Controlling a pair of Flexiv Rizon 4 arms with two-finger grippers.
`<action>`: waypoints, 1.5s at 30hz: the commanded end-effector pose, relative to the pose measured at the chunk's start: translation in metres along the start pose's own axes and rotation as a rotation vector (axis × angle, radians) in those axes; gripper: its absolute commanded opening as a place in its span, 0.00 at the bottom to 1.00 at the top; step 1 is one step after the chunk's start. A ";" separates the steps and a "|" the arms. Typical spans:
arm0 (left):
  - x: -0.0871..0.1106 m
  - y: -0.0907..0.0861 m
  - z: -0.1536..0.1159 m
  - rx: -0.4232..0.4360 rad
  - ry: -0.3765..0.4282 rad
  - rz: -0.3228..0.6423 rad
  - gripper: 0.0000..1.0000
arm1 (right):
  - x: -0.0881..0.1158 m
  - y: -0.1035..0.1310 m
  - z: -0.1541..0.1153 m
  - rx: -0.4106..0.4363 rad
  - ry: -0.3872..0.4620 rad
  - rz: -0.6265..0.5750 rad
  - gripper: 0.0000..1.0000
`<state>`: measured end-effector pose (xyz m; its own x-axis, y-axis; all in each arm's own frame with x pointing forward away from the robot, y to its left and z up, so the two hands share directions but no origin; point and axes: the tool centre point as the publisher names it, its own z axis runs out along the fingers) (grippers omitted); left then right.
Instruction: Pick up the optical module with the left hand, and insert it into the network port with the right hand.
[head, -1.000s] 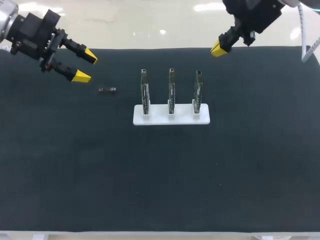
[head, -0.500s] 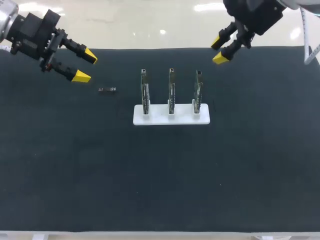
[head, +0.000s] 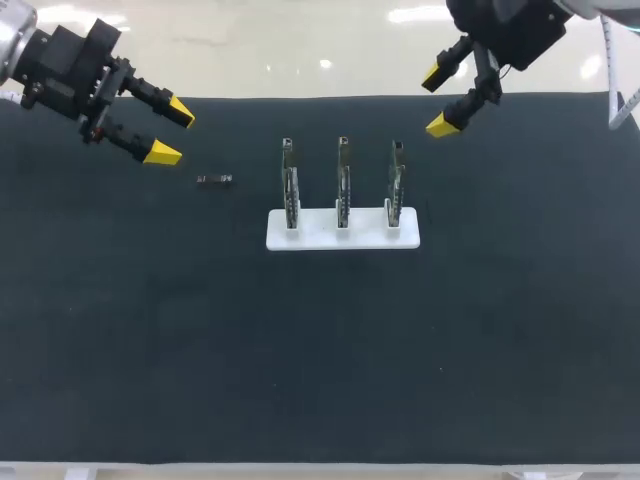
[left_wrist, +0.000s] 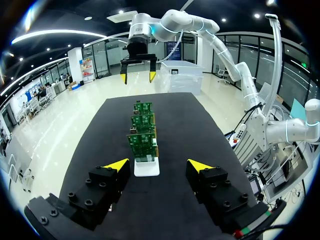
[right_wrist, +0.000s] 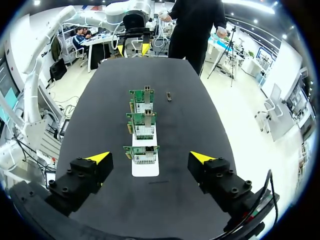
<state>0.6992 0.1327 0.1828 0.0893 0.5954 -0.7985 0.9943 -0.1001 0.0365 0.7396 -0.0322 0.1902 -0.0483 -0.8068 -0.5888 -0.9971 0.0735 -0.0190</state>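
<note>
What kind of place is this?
Probably a robotics test bench for electronics assembly: the left gripper and right gripper, both open, hang at a black table, where three circuit boards stand upright in a white holder near a small optical module.

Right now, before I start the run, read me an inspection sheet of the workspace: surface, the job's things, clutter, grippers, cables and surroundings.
Surface: dark matte table top, flat and bare around the parts.
Job's things: small dark optical module lies flat on the table, apart from the rack on the left arm's side. Three green circuit boards with metal network ports stand upright in a row on a white rectangular base.
Clutter: nothing seen.
Grippers: left gripper open and empty, above the table short of the module. Right gripper open and empty, over the far edge beyond the boards.
Cables: white cable runs beside the right arm, off the table.
Surroundings: nothing seen reaching over the table.
</note>
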 end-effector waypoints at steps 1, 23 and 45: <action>0.006 0.004 -0.002 -0.013 0.039 0.010 1.00 | 0.000 0.001 0.000 0.002 -0.001 0.000 1.00; 0.108 0.079 0.006 0.000 0.357 -0.031 1.00 | 0.000 0.001 0.000 0.002 -0.001 0.000 1.00; 0.159 0.132 0.053 -0.061 0.575 -0.073 1.00 | 0.000 0.001 0.000 0.002 -0.001 0.000 1.00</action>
<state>0.8324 0.1768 0.0314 0.0252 0.9315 -0.3630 0.9976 0.0002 0.0699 0.7396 -0.0322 0.1902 -0.0484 -0.8069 -0.5887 -0.9971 0.0737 -0.0190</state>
